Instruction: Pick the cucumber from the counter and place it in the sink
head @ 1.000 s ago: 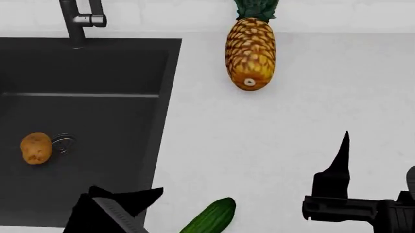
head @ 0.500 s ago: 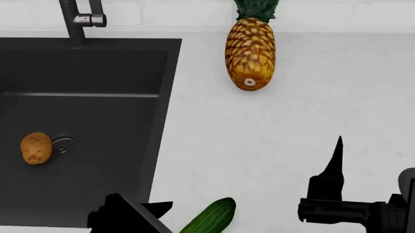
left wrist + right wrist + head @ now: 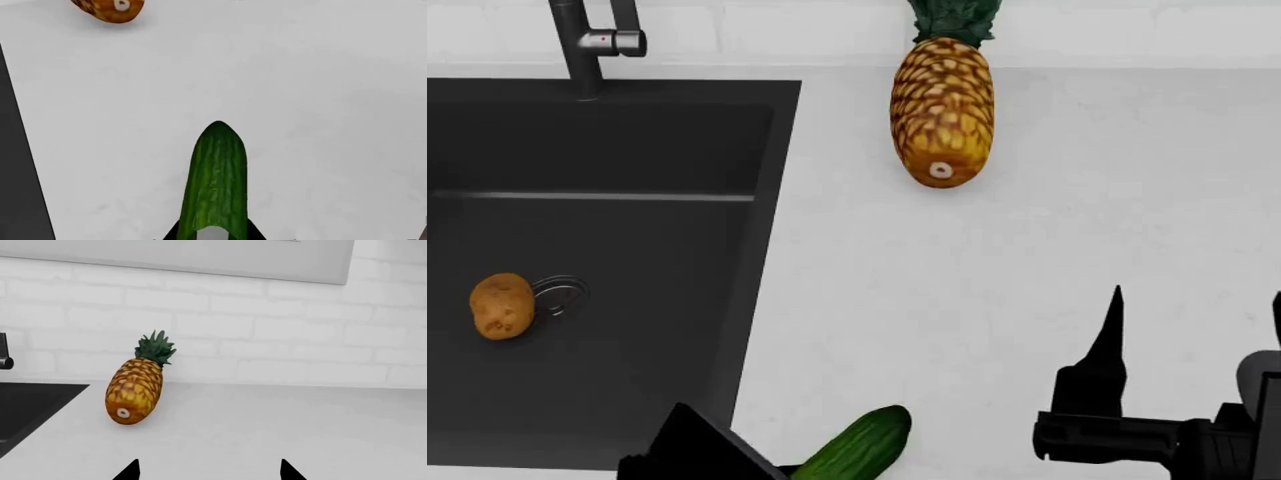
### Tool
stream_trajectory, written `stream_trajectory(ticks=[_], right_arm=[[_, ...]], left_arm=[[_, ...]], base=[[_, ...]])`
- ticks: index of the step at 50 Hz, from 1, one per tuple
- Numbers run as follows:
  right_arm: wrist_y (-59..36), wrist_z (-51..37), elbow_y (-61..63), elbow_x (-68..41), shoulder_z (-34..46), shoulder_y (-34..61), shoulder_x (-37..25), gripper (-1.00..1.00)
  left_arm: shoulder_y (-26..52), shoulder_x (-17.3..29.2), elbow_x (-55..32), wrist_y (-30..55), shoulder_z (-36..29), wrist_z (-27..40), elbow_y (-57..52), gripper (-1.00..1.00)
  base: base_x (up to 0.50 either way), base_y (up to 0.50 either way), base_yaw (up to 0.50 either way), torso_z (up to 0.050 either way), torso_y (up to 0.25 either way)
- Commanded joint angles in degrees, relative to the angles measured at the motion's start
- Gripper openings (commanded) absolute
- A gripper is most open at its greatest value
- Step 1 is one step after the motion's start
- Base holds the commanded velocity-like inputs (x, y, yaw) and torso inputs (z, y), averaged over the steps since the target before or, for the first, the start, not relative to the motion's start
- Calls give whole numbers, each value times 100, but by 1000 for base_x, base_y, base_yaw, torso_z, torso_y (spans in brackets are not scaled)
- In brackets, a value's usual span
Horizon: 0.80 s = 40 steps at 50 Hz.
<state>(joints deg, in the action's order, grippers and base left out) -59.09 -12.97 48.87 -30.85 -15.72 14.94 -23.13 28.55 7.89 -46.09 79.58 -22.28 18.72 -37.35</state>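
Because the cucumber [image 3: 858, 448] lies on the counter [image 3: 1001, 260] at the near edge, just beside the sink [image 3: 587, 140], the left gripper [image 3: 714, 455] has been brought in low from the near side, along the vegetable's long axis. In the left wrist view the cucumber [image 3: 215, 180] runs straight ahead of the gripper, its rounded tip pointing away and its near end reaching right under the camera, where dark tool parts show on both sides of it. Whether the fingers are closed on it cannot be told; no fingertip is seen clearly in either view, so the left gripper's state is left undecided. Contact with the cucumber looks likely, but the frames do not settle it.

The right gripper [image 3: 209, 471] is held well apart from the cucumber, out over bare counter, and its two fingertips are seen widely spread with nothing between them. It is judged to be parked clear so that the left arm, the nearer one to the sink, can do the work.

A pineapple [image 3: 942, 105] lies far beyond both grippers by the back wall, and a potato [image 3: 501, 306] rests in the basin next to the drain, off to the left gripper's outer side. The transfer is judged to be short: a lift and a sideways carry over the sink's rim.
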Motion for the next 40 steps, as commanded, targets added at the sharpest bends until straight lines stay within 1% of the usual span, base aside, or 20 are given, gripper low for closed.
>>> stream_trajectory(ticks=[1, 6, 12, 16, 17, 18, 19, 21, 24, 27, 31, 34, 36, 38, 39, 40], right_arm=[[41, -26, -31, -13, 38, 20, -2, 100], [70, -31, -37, -23, 31, -6, 3, 100], [61, -40, 3, -75, -32, -42, 1, 100], [95, -34, -31, -85, -23, -20, 7, 100], [116, -33, -57, -61, 19, -13, -1, 100], [122, -28, -69, -70, 19, -5, 3, 100], [119, -31, -82, -68, 33, 15, -2, 100], [98, -40, -85, -77, 49, 41, -13, 100], [77, -55, -77, -94, 40, 52, -20, 100], [68, -60, -73, -114, 34, 49, -20, 100], [34, -76, -52, -147, 16, 73, -35, 100], [52, -88, -63, -127, 48, 84, -48, 100], [61, -90, -77, -123, 73, 99, -52, 100], [67, -92, -86, -127, 80, 104, -53, 100], [74, -90, -88, -134, 76, 100, -48, 100], [87, -92, -92, -125, 83, 89, -52, 100]], left_arm=[[-247, 94, -85, 291, -176, 198, 383, -100], [-242, 93, -163, 374, -102, 394, 105, -100], [-175, 53, -401, 504, 162, 619, -402, -100], [124, 82, -650, 593, 536, 636, -606, -100], [267, 32, -866, 765, 783, 626, -622, -100], [362, 43, -909, 762, 927, 649, -628, -100], [491, 23, -1006, 875, 1130, 724, -590, -100], [694, 85, -1267, 1002, 1306, 855, -523, -100], [1060, 199, -1655, 988, 1590, 1187, -422, -100], [1385, 304, -1802, 900, 1811, 1344, -277, -100], [1622, 509, -1708, 707, 1823, 1265, -29, -100], [1696, 731, -1451, 418, 1647, 1065, 172, -100], [1746, 851, -1231, 295, 1517, 1039, 372, -100], [1815, 1045, -944, -60, 1278, 743, 585, -100], [1881, 1107, -720, -161, 1200, 779, 806, -100], [1951, 1212, -526, -306, 1049, 669, 1030, -100]], base=[[0, -3, -3, 0, 0], [0, 0, 0, 0, 0], [0, 0, 0, -3, 0], [-3, 0, 0, 0, 0], [0, 0, 0, 0, 0], [0, 0, 0, 0, 0], [0, 0, 0, 0, 0], [0, 0, 0, 0, 0], [0, 0, 0, 0, 0], [0, 0, 0, 0, 0], [0, 0, 0, 0, 0], [0, 0, 0, 0, 0], [0, 0, 0, 0, 0], [0, 0, 0, 0, 0], [0, 0, 0, 0, 0], [0, 0, 0, 0, 0]])
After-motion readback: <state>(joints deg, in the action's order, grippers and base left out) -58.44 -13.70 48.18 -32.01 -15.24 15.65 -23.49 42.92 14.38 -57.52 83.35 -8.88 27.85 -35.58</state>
